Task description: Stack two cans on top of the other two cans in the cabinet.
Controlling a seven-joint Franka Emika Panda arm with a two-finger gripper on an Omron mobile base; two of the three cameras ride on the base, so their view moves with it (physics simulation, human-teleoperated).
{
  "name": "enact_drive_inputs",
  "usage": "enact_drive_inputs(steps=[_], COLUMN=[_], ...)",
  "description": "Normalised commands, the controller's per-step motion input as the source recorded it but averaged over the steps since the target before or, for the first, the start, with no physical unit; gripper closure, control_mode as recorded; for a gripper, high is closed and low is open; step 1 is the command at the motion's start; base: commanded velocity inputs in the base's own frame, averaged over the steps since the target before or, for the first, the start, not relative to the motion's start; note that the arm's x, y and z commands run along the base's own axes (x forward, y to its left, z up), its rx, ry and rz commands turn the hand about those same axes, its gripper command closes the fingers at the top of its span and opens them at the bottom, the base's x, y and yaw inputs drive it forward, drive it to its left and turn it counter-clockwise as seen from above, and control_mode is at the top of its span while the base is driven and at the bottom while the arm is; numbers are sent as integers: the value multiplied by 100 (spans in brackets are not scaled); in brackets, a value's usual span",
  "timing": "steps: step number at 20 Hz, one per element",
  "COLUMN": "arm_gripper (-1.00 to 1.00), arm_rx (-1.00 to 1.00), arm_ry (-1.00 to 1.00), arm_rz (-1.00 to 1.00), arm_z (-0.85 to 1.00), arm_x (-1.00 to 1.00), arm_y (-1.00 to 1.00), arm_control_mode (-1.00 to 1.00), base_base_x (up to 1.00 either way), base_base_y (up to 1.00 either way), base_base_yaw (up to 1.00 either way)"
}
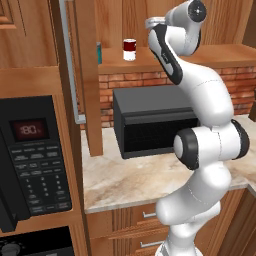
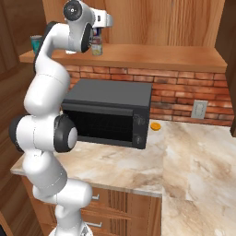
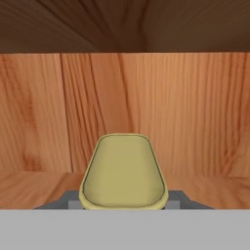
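My gripper (image 3: 124, 197) is shut on the dark blue can with the yellow top (image 3: 124, 171), whose top faces up. In the right base view the gripper (image 2: 97, 30) holds that can (image 2: 97, 33) just above the greenish-beige can (image 2: 96, 48), which stands on the cabinet shelf (image 2: 161, 55). I cannot tell whether the two touch. The red-and-white can (image 1: 129, 49) stands on the shelf (image 1: 220, 52). The teal can (image 2: 36, 44) stands at the shelf's left end, also seen as the teal can (image 1: 99, 52) beside the open door (image 1: 89, 85).
A black microwave box (image 1: 150, 120) sits on the marble counter (image 1: 130, 180) under the shelf, against the brick wall. An orange bit (image 2: 156, 125) lies right of it, below a wall outlet (image 2: 199, 109). A built-in oven panel (image 1: 30, 160) stands at the left.
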Motion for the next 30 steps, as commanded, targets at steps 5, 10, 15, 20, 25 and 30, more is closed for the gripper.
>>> enact_drive_inputs(steps=[5, 10, 15, 20, 25, 30], arm_gripper=[100, 100, 100, 100, -100, -100], arm_rx=[0, 0, 0, 0, 0, 0], arm_ry=[0, 1, 0, 0, 0, 0], arm_rz=[0, 0, 0, 0, 0, 0], arm_z=[0, 0, 0, 0, 0, 0], arm_x=[-6, -1, 0, 0, 0, 0], arm_y=[0, 0, 0, 0, 0, 0], arm_control_mode=[-100, -100, -100, -100, -100, -100], base_base_x=[0, 0, 0, 0, 0, 0], base_base_y=[0, 0, 0, 0, 0, 0], base_base_yaw=[0, 0, 0, 0, 0, 0])
